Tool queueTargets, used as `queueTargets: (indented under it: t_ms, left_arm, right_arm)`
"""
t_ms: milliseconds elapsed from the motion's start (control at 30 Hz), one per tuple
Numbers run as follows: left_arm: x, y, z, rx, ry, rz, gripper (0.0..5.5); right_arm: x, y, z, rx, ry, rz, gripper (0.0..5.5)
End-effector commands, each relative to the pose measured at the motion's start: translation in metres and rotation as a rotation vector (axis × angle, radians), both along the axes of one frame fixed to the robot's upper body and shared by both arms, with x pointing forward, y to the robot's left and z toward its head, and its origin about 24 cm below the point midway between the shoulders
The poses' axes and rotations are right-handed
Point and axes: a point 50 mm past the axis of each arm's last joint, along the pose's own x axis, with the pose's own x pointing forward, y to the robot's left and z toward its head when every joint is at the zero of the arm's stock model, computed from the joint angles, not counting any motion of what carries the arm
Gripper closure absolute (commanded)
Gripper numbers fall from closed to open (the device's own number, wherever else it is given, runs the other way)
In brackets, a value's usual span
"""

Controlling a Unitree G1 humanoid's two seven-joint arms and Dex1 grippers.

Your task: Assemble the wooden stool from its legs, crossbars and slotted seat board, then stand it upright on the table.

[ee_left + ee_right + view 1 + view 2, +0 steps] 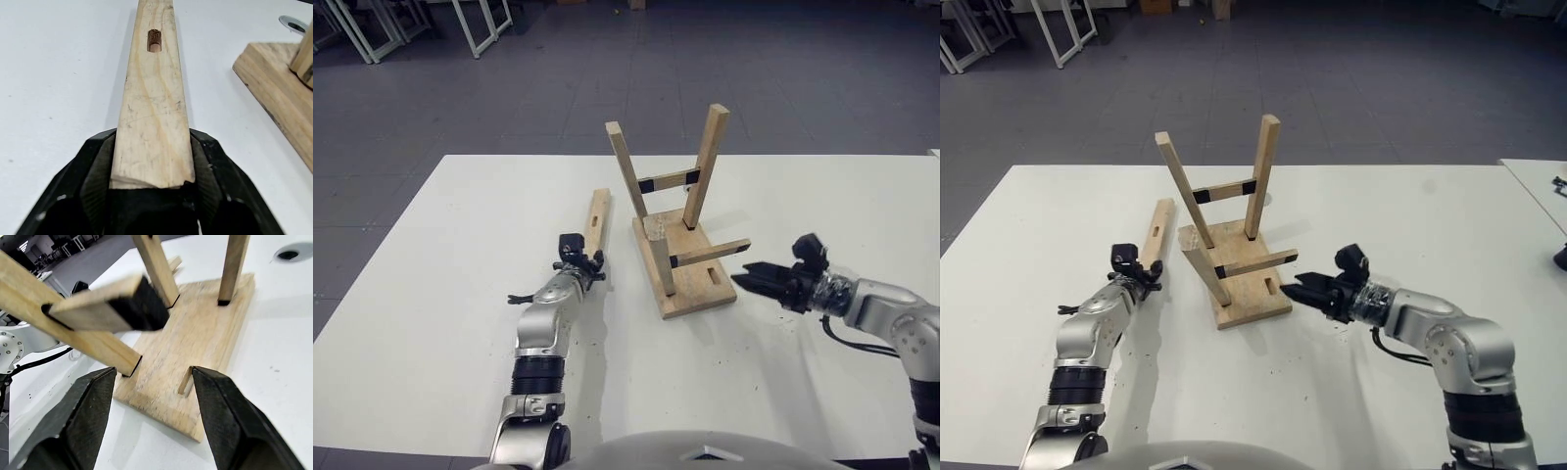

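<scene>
Your left jaws clamp the near end of the loose leg, lying on the bench beside the seat board. Right jaws hang half open by the empty slot; steady the board there while seating the leg upright
</scene>
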Motion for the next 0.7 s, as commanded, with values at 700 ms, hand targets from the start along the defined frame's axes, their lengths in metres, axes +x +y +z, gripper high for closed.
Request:
queueTargets:
  t_ms: [700]
  left_arm:
    - [-0.048,-0.032,0.202,-0.845,-0.406,-1.245,3.45]
  right_arm:
    - [0.023,0.049,0.163,0.778,-0.110,0.373,2.21]
